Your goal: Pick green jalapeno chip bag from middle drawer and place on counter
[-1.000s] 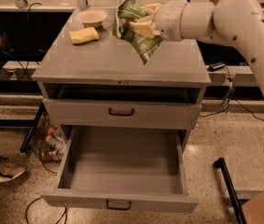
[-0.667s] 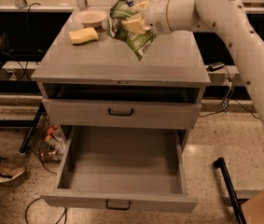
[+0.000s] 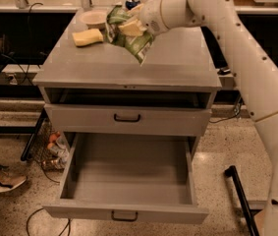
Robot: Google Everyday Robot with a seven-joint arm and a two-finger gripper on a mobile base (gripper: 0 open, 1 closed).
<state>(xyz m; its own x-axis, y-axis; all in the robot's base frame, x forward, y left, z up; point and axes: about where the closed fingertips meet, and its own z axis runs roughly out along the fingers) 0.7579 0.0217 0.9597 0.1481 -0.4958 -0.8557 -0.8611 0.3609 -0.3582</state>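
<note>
- The robot's white jointed arm point(image 3: 236, 53) reaches in from the right side and ends above the back half of the counter point(image 3: 178, 58), the flat matte-grey top of the grey metal cabinet.
- The gripper point(image 3: 128, 26) sits at the arm's tip, above the counter's rear centre, with its pale fingers point(image 3: 134, 28) letting go of the green jalapeno chip bag point(image 3: 134, 42), a small crumpled foil snack bag with a white patch.
- The green jalapeno chip bag is just below the gripper and tapers to a lower corner that points down and to the right over the counter. Whether that corner touches the surface cannot be told.
- A yellow rectangular sponge point(image 3: 87, 37) lies on the counter just left of the bag, near the left rear corner.
- A shallow beige round bowl point(image 3: 94, 17) stands behind the sponge at the counter's back edge.
- The top of a blue and white can point(image 3: 132, 3) shows behind the gripper.
- The middle drawer point(image 3: 128, 211), a wide shallow grey metal drawer with a small black front handle, is the lowest tier and is pulled far out, so its grey floor shows.
- The grey drawer one tier higher point(image 3: 168, 122), with a like black handle, is only slightly out.
- A person's shoe point(image 3: 1, 183) rests on the speckled floor at the left.
</note>
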